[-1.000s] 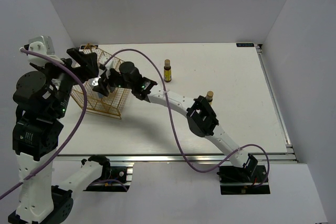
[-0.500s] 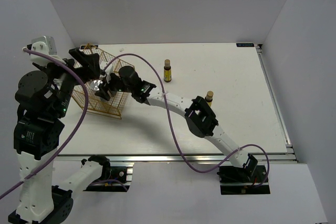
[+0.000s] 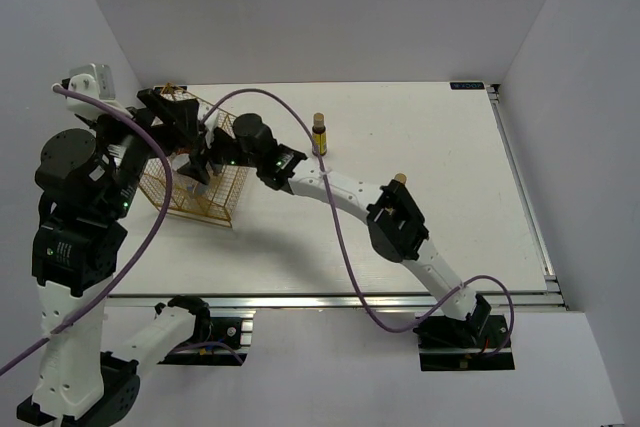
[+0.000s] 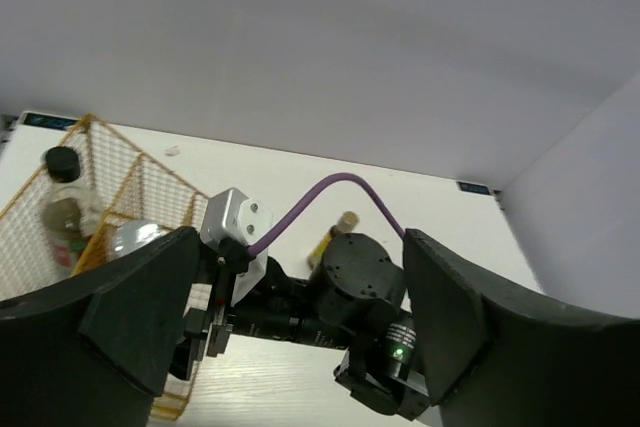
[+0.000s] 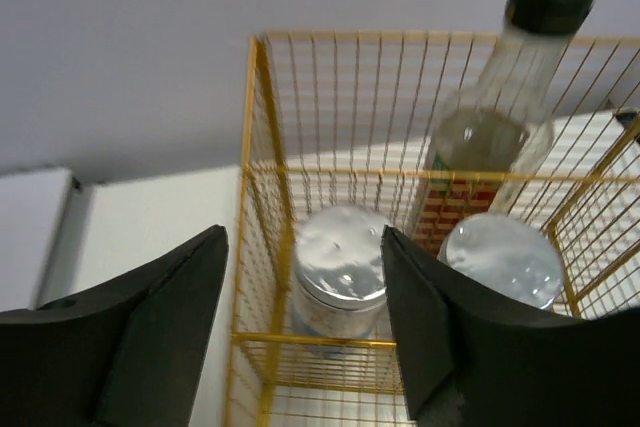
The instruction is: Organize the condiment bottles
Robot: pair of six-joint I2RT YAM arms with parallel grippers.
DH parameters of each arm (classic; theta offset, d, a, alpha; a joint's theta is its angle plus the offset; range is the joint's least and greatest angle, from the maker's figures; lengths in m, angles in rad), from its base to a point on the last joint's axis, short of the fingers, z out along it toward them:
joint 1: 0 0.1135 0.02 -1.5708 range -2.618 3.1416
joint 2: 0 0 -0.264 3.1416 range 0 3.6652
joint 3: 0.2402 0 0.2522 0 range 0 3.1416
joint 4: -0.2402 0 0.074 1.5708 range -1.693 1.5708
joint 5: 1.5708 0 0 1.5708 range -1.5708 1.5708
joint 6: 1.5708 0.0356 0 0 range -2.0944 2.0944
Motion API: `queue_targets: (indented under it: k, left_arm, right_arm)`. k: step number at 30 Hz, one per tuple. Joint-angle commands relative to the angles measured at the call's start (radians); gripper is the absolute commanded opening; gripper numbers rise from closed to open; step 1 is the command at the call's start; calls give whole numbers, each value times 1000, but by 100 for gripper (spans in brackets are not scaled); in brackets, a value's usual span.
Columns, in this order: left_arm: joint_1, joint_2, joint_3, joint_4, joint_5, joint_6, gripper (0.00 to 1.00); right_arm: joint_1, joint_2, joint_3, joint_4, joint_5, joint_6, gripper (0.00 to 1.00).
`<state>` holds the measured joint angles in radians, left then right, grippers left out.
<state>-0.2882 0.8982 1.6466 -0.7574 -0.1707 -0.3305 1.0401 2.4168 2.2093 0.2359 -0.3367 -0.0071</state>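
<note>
**A:** Why does the right gripper (image 5: pixel 302 247) hang over the basket (image 5: pixel 255 167)?

**B:** Its fingers are spread with nothing between them, directly above a silver-capped bottle (image 5: pixel 338 265) that stands inside. The basket appears to be where the robot gathers the bottles.

**A:** What else is in there?

**B:** A second silver cap (image 5: pixel 500 257) sits just beside the first. The black-capped bottle (image 5: pixel 500 117) stands upright behind them, near the far wall.

**A:** And the left gripper (image 4: pixel 300 247)?

**B:** It is also spread and empty, raised near the basket's back rim. It is probably kept high so that the right arm (image 3: pixel 340 197) has room.

**A:** So what remains?

**B:** An amber bottle (image 3: pixel 319 134) stands on the table (image 3: pixel 450 217), well apart from the basket. Another amber one (image 3: pixel 399 180) peeps out from behind the right arm. Those two likely go in next, and the right arm is the nearer one.
</note>
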Motion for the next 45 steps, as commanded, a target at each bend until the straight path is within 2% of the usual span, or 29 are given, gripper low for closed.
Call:
queue_targets:
  k: [1, 3, 4, 5, 6, 8, 9, 10, 11, 12, 13, 14, 16, 17, 18, 21, 24, 25, 26, 28, 30, 31, 34, 45]
  left_arm:
    - [3, 39, 15, 78, 108, -22, 90]
    - [4, 63, 19, 99, 157, -38, 79]
    - [4, 92, 21, 110, 224, -41, 63]
    - [3, 106, 16, 137, 255, -53, 53]
    - [3, 119, -1, 156, 281, -62, 42]
    - [3, 152, -25, 208, 347, -91, 23]
    - [3, 168, -42, 219, 365, -103, 21]
    - [3, 189, -45, 219, 399, -111, 22]
    - [3, 235, -42, 214, 419, -120, 31]
    - [3, 263, -39, 205, 436, -127, 40]
    - [3, 289, -39, 198, 453, -131, 52]
    - [-11, 339, -42, 184, 464, -133, 69]
    - [-61, 395, -45, 156, 430, -125, 78]
    - [-78, 453, -42, 147, 395, -120, 83]
    - [-94, 487, -35, 136, 373, -117, 84]
    - [-152, 616, 7, 89, 277, -117, 88]
    - [-183, 717, 16, 101, 191, -117, 89]
    - [-198, 738, 18, 115, 147, -122, 89]
    - [-204, 760, 21, 124, 129, -122, 89]
    - [-221, 829, 38, 136, 60, -119, 89]
    - [-232, 879, 84, 133, 12, -111, 90]
    - [-239, 927, 103, 130, 7, -99, 90]
    - [-244, 1010, 163, 145, 4, -76, 91]
    - [-246, 1156, 222, 299, -61, -12, 90]
  right_arm:
    - [-17, -198, -11, 95, -62, 48, 67]
    - [-34, -292, -69, 69, -74, 58, 53]
    - [-60, -324, -98, 34, -77, 67, 45]
    - [-80, -359, -133, 16, -84, 99, 29]
    - [-103, -428, -207, -1, -117, 116, 22]
    - [-193, -490, -273, -80, -153, 136, 16]
    - [-230, -540, -311, -119, -166, 133, 18]
    - [-309, -561, -321, -160, -201, 125, 21]
    - [-351, -577, -324, -249, -222, 112, 39]
    - [-438, -606, -321, -306, -249, 81, 51]
    - [-486, -619, -316, -349, -261, 69, 58]
    - [-527, -639, -312, -427, -272, 56, 71]
    - [-659, -651, -292, -506, -294, 36, 76]
    - [-699, -662, -286, -542, -301, 35, 77]
    - [-774, -670, -289, -597, -314, 36, 77]
    - [-898, -742, -397, -616, -347, 44, 71]
    - [-975, -775, -464, -682, -387, 12, 51]
    - [-991, -782, -489, -694, -396, 12, 37]
    - [-1003, -795, -503, -699, -404, 12, 30]
    - [-1029, -811, -536, -689, -427, 12, 22]
    - [-1060, -838, -588, -667, -438, 12, 26]
    - [-1065, -847, -605, -641, -440, 12, 36]
    - [-1077, -875, -655, -595, -449, 42, 44]
    - [-1085, -932, -766, -535, -458, 90, 48]
